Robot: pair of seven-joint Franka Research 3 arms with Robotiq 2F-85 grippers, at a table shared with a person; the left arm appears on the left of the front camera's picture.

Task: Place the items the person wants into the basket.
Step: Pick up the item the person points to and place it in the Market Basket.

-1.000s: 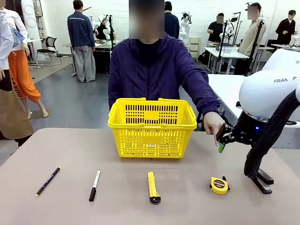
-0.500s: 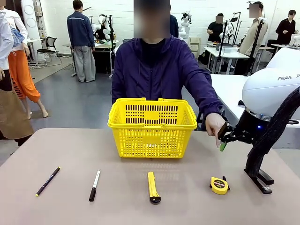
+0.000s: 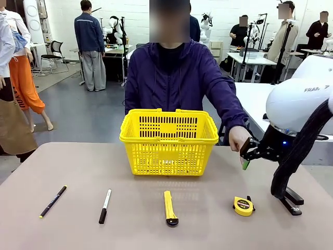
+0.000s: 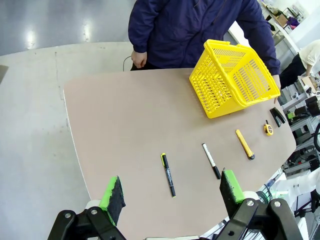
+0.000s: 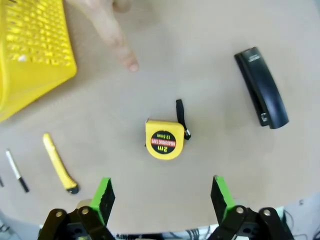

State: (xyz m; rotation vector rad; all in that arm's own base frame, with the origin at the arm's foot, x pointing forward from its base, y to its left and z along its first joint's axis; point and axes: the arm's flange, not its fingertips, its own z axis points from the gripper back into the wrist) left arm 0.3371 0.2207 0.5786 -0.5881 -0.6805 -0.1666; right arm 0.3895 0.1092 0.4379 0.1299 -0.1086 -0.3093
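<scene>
Table (image 3: 156, 229), stapler (image 3: 291, 207) half behind right arm (image 3: 299, 104)

The left claw (image 4: 172, 186) and right claw (image 5: 161, 187) both gape empty (jaws well apart), the person's hand (image 3: 238, 139) pointing down.

Bright, even, lit from overhead. Soft shadow on the table (image 3: 78, 166) just in front of the basket (image 3: 169, 140). Pale glare spots on the floor (image 4: 40, 65) well left of the basket in the left wrist view; table edge bowed there by the wide angle. Sharp except in the right wrist view, where the hand and basket are blurred.
</scene>
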